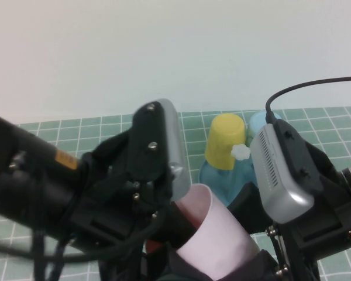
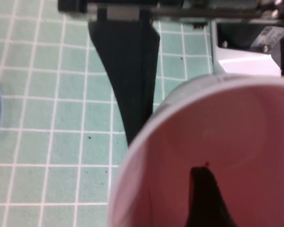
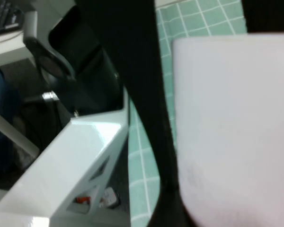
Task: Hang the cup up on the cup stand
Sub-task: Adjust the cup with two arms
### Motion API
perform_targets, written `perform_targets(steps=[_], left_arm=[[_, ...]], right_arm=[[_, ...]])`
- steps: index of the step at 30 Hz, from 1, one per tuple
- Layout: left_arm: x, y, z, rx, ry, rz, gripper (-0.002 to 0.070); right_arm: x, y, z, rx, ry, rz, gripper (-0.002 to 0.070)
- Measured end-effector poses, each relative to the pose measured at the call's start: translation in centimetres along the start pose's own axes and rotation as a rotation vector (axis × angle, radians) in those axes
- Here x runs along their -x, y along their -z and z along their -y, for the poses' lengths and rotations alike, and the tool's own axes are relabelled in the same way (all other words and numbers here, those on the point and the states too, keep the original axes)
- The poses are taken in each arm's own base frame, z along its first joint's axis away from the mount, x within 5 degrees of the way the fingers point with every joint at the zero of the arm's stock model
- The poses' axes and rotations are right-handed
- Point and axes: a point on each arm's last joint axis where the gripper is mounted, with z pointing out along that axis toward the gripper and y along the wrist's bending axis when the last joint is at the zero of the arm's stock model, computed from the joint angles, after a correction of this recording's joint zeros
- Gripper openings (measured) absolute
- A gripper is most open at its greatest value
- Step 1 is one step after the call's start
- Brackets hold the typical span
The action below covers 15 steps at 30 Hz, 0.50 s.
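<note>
Both arms meet well above the near edge of the desk, both at the same pink cup.

The left arm reaches in from the left side, its wrist camera housing raised; the left gripper [image 2: 168,156] has one dark finger [image 2: 128,80] against the outside of the cup [image 1: 213,237] and the other finger inside the cup's mouth, the wall between them not yet pinched. The right arm comes in from the right near corner, wrist tilted toward the middle; the right gripper [image 3: 180,142] presses a dark finger [image 3: 142,94] flat against the cup's outer wall, its opposite finger out of sight.
</note>
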Motion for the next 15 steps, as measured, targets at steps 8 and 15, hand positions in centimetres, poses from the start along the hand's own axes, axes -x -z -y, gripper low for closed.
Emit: perform_targets(steps=[8,15], left_arm=[[-0.2,-1.03,-0.87,-0.03,0.032,-0.032,0.036],[-0.18,-1.04,-0.9,-0.027,0.03,-0.03,0.0359]], right_arm=[[-0.35,-0.1,0.33,-0.016,0.018,-0.033,0.055],[-0.34,-0.1,0.35,-0.018,0.022,-0.032,0.055]])
